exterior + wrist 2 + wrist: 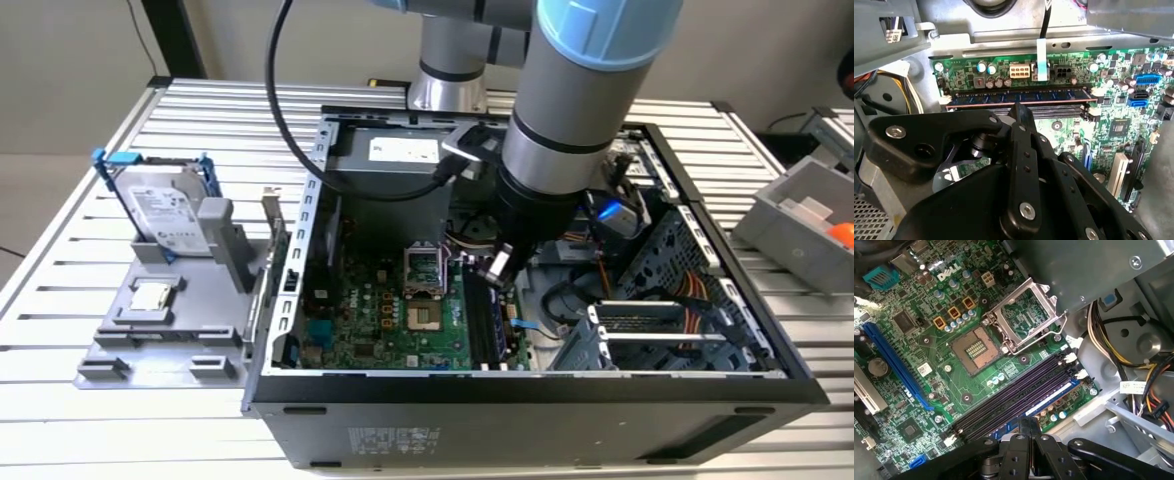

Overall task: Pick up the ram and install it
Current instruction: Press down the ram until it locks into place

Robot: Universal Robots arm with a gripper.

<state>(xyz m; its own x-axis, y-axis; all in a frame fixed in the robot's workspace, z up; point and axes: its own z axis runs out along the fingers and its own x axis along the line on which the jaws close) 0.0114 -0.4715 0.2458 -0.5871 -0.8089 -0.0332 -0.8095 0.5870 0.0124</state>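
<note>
The ram point(1019, 95) is a long dark stick with blue labels, lying along the outermost of the black motherboard slots point(1014, 400). It appears there as a blue-edged strip in the first wrist view, ram point(1051, 401), and as a dark stick in the exterior view, ram point(507, 325). My gripper point(497, 265) hangs inside the open computer case, just above the slots' far end. Its black fingers point(1023, 427) are pressed together with nothing between them; in the second wrist view the gripper point(1021, 111) tip sits beside the ram, and contact cannot be judged.
The case walls point(314, 200) and drive cage point(654, 320) close in around the arm. An open processor socket point(976, 347) lies beside the slots. Left of the case, a grey stand point(160, 330) holds a hard drive point(167, 210) and a processor chip point(151, 295). A grey bin point(801, 215) stands right.
</note>
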